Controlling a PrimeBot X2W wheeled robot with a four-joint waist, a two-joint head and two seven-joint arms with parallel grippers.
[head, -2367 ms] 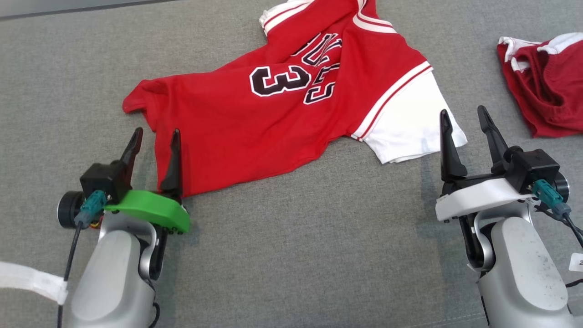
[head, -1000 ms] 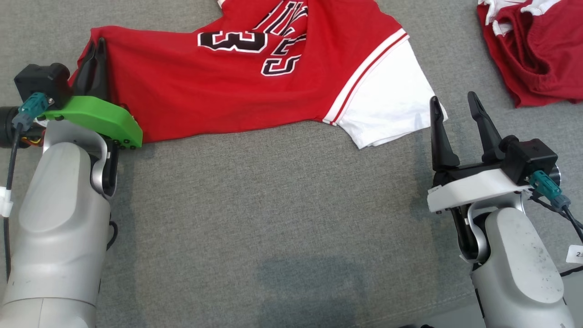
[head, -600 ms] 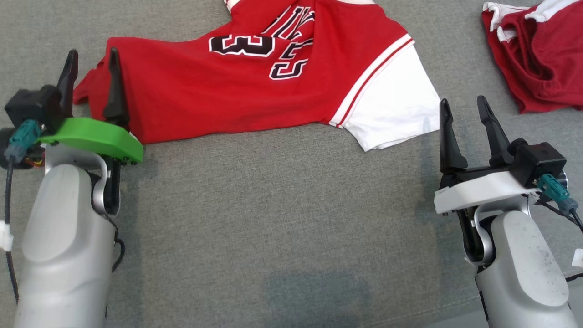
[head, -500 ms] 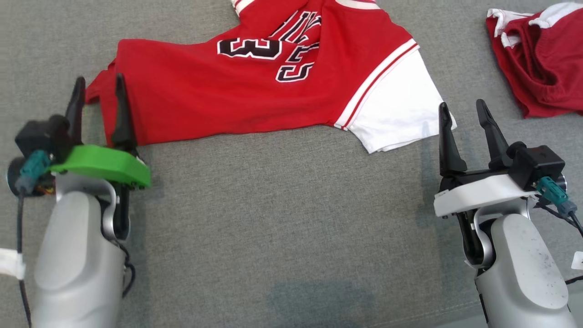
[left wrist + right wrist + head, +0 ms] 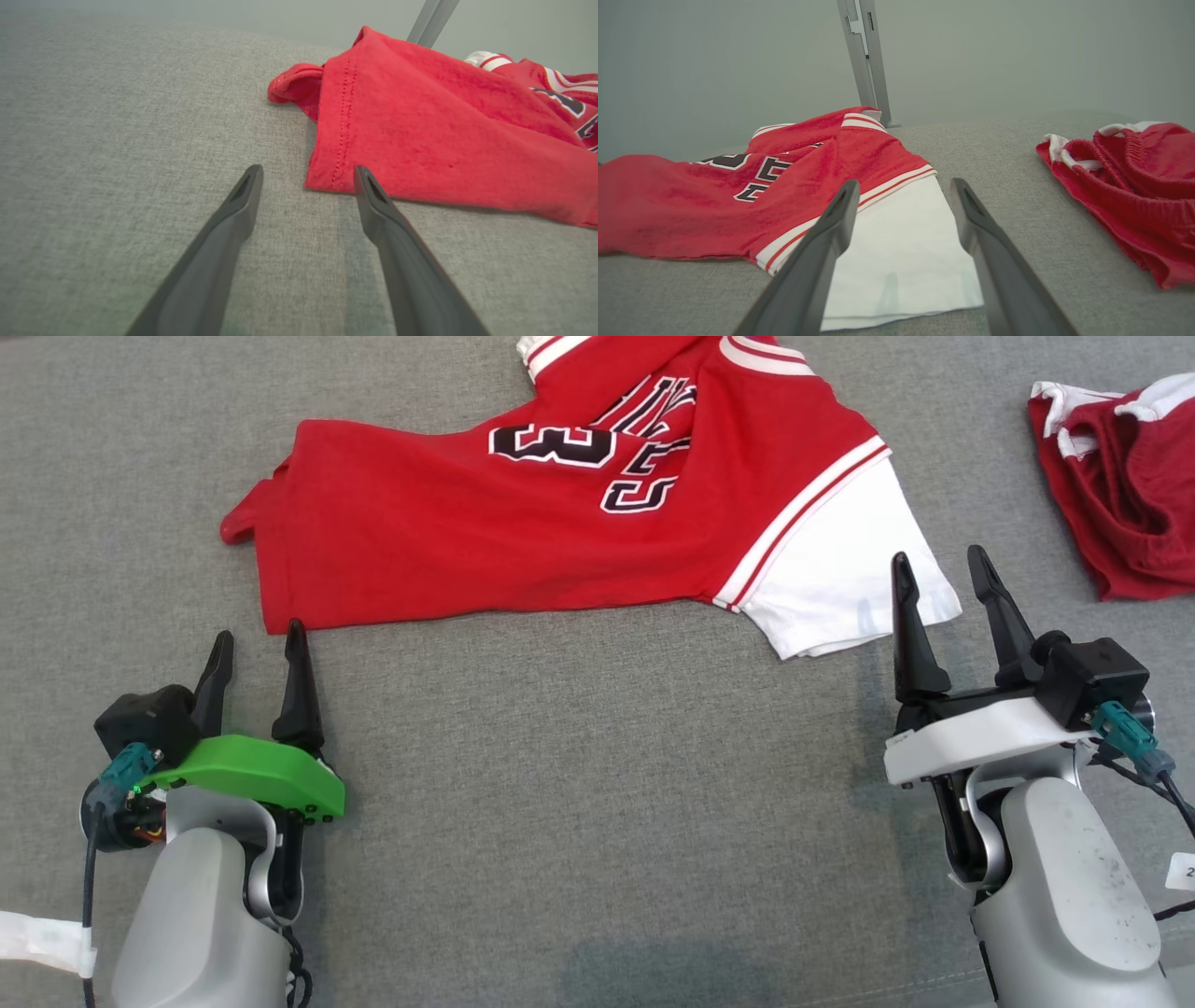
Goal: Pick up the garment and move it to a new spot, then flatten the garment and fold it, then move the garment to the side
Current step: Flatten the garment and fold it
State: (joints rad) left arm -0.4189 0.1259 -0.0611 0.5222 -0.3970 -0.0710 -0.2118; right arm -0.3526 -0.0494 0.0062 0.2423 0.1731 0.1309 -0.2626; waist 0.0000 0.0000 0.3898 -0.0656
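Observation:
The garment (image 5: 485, 537) is a red jersey with black numbers and a white sleeve, lying spread across the grey surface. Its lower left corner (image 5: 327, 177) sits just ahead of my left gripper (image 5: 260, 646), which is open and empty, a little short of the hem. The left gripper (image 5: 308, 172) has nothing between its fingers. My right gripper (image 5: 934, 565) stands open just right of the white sleeve (image 5: 845, 579). Seen from the wrist, the right gripper (image 5: 903, 186) points over that sleeve (image 5: 896, 252) without gripping it.
A second red piece of clothing with white trim (image 5: 1125, 495) lies bunched at the far right, also (image 5: 1134, 186). A grey metal post (image 5: 866, 60) rises behind the surface. The grey cloth-covered surface (image 5: 597, 803) stretches toward me.
My left gripper was shut on the jersey's left corner, then opened, let it go and pulled back toward me. The camera shifted. The right gripper stayed open in place.

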